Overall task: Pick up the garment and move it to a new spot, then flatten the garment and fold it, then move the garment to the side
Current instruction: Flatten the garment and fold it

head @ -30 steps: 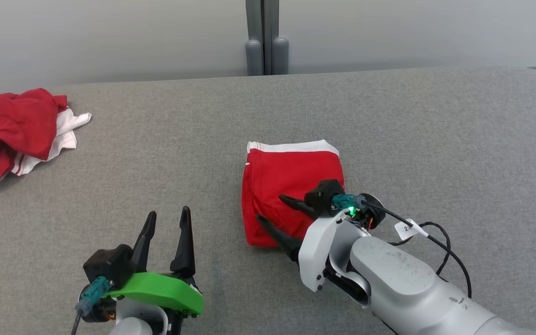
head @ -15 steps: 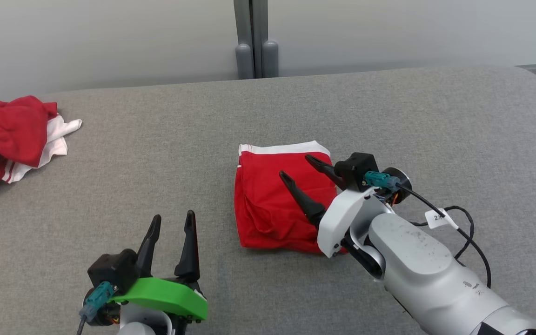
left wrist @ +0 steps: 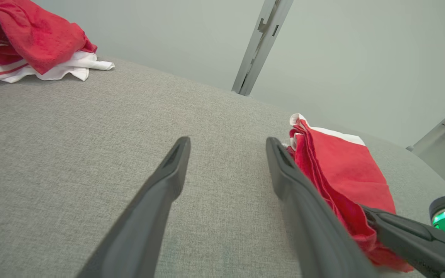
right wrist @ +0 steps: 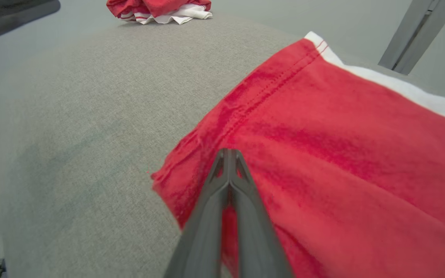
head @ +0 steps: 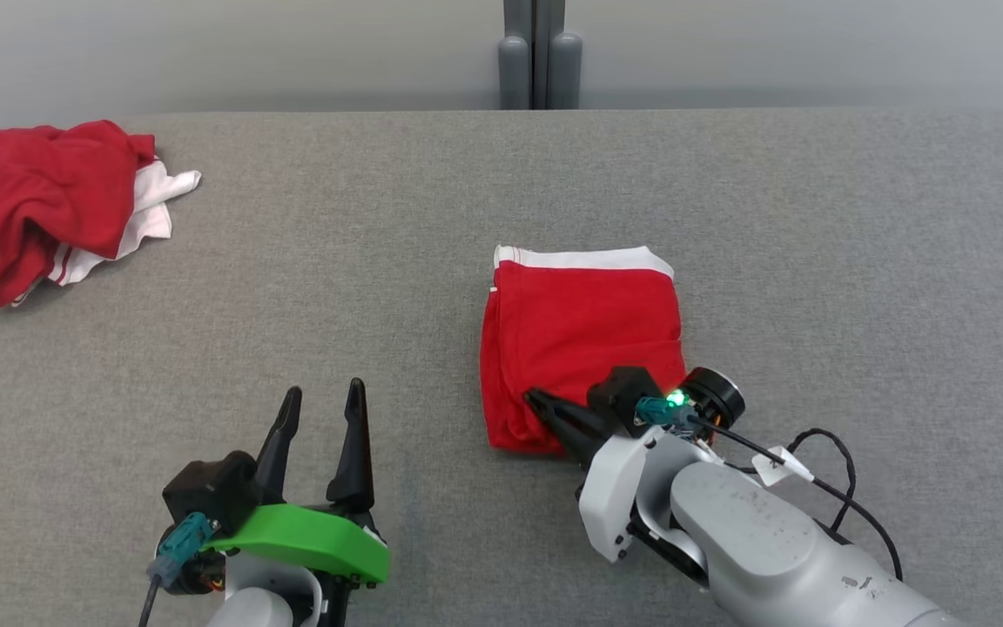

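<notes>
Presently, right tool [head: 532,399] is seen shut, tips laid on folded garment [head: 584,335] near edge; pinch cannot be told. Left tool [head: 324,389] is held open over table [head: 815,261].

The folded garment [head: 584,344] in the frame's middle is showing soft, matt red knit cloth with a white band [head: 584,259]; the table [head: 815,261] under it is wearing coarse grey woven fabric. On the left gripper [head: 323,389], the dark fingers [head: 346,453] are looking like matt plastic, the green cover [head: 301,542] smooth and faintly glossy
</notes>
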